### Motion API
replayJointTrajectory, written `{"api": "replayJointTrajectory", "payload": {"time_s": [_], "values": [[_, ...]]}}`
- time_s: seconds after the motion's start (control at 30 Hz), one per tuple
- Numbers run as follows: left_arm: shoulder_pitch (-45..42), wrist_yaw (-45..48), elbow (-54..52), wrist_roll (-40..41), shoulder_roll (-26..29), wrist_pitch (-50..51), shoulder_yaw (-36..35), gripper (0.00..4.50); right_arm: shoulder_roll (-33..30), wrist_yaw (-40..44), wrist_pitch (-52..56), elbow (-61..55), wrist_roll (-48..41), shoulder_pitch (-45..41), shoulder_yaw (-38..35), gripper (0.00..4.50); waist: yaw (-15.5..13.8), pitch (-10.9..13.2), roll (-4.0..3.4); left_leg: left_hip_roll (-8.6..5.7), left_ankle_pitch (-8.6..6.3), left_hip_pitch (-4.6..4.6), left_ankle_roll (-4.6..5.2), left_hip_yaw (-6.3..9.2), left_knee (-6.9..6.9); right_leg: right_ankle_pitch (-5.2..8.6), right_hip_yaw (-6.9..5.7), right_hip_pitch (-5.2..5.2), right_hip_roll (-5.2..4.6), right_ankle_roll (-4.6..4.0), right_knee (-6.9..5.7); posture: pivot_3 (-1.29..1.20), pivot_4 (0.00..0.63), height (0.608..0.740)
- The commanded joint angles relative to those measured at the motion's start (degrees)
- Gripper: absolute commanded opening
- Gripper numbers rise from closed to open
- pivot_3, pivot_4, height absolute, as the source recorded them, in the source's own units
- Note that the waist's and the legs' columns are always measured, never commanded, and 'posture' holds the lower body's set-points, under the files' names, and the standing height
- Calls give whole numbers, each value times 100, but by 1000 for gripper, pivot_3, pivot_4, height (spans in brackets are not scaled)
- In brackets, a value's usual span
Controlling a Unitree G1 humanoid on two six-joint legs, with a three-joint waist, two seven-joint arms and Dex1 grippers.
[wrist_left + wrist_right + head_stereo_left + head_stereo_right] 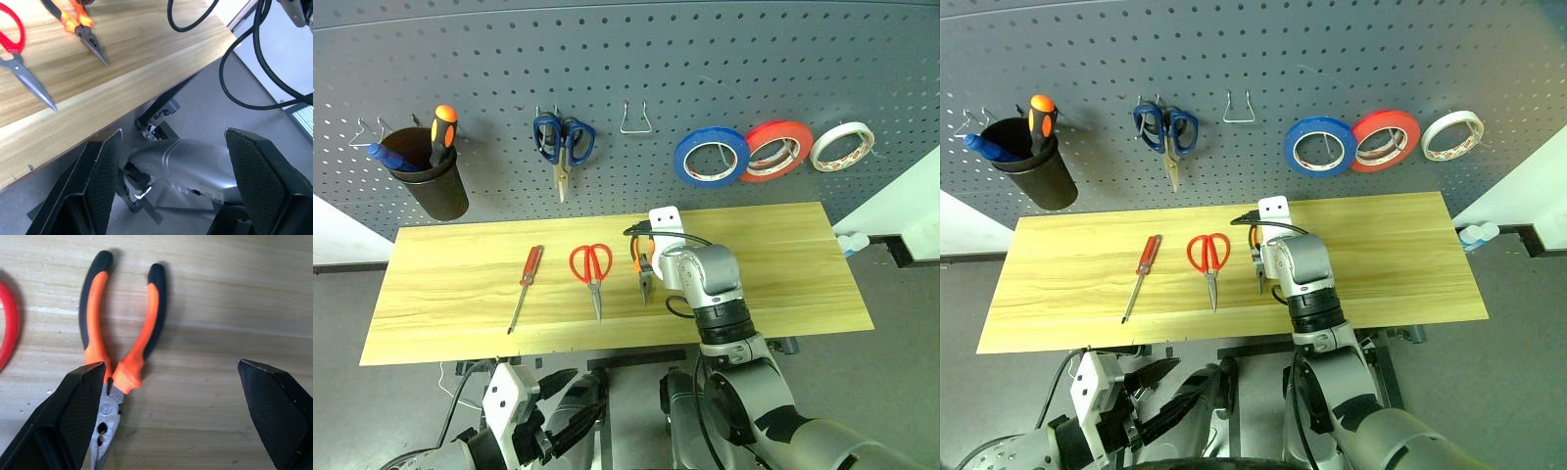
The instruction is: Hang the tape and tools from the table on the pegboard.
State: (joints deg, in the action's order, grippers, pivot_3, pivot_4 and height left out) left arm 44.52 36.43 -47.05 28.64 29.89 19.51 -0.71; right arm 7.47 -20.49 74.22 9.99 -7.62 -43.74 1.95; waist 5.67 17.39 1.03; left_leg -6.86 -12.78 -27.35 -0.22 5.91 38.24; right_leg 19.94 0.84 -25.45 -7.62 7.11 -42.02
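The blue tape (711,157) hangs on the dark grey pegboard (636,59). Three tools lie on the wood table (773,264): a red-handled screwdriver (526,284), red-handled scissors (592,272) and orange-and-black pliers (128,372). My right gripper (171,416) hovers open just over the pliers; one finger (73,411) sits above the steel nose and the other stands off to the side over bare wood. Low in front of the table's near edge, my left gripper (171,181) is open and holds nothing.
Blue-handled scissors (563,142), a red-orange tape roll (775,149), a white tape roll (842,145) and a bare metal hook (636,117) are on the pegboard. A dark cup (433,174) with an orange-and-black screwdriver hangs at the left.
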Motion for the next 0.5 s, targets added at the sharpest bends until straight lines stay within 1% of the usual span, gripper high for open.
{"api": "replayJointTrajectory", "payload": {"time_s": [0.03,0.5], "values": [[152,-59,-227,-23,-39,-120,76,3509,1388,-66,-145,38,-138,-274,85,4477,-7,3,-2,0,0,-1,0,0,0,0,0,0,0,-1,0,-71,364,680],[267,-211,-238,-176,-132,-262,386,3509,1450,-214,-763,786,-389,-672,263,4477,2,13,-1,1,-1,-6,2,0,-1,5,0,-6,0,-8,3,-69,355,680]]}}
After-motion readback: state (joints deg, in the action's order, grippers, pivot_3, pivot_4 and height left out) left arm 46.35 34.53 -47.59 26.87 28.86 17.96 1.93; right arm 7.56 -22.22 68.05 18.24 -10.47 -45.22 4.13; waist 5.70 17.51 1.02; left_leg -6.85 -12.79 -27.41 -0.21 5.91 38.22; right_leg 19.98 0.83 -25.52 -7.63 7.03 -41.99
